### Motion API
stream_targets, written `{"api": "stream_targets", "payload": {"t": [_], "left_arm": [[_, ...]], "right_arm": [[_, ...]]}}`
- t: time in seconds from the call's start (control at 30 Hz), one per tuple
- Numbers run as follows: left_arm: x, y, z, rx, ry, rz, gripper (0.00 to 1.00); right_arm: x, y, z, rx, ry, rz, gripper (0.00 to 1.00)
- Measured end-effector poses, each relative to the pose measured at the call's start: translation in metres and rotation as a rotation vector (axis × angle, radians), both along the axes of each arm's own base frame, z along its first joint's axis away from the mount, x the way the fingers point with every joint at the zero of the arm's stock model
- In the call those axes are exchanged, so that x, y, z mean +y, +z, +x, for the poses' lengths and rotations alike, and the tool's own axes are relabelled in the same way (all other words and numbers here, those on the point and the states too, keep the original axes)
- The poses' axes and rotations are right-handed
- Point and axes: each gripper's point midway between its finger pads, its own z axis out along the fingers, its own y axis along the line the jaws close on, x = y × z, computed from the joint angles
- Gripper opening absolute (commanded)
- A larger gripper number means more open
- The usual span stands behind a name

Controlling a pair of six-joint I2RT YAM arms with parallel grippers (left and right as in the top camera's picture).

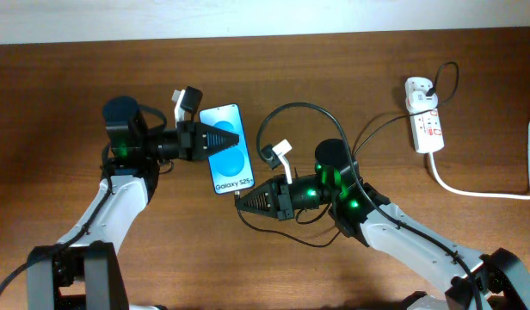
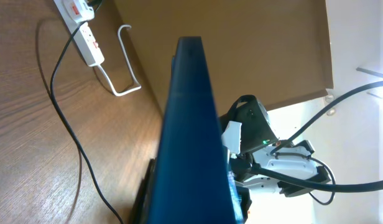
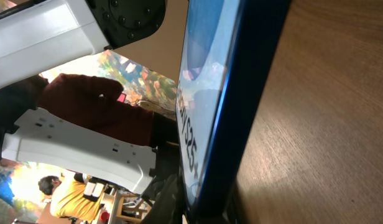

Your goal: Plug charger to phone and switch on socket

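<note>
Your left gripper (image 1: 231,138) stretched level, clamping phone (image 1: 233,170), right gripper (image 1: 243,200) clenched, phone end just ahead, charger (image 1: 292,105) tip showing.

"Galaxy S25" on the white strip (image 1: 233,183) across the phone (image 1: 236,162) screen's blue.

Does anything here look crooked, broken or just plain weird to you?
Nothing spilled or broken. The phone sits askew to the edge of the table, pinched at its side by the left gripper, with the right gripper at its bottom end. The charger cable sprawls in loose loops from the power strip.
</note>
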Motion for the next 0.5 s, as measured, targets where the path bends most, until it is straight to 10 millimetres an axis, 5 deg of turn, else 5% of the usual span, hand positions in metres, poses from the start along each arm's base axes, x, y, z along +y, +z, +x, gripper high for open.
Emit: {"api": "stream_targets", "payload": {"t": [0.5], "left_arm": [[-0.0028,-0.0009,0.0037,-0.003,0.021,0.007,0.0]], "right_arm": [[-0.0039,0.0,0.0049,0.003,-0.014,0.0,0.04]]}}
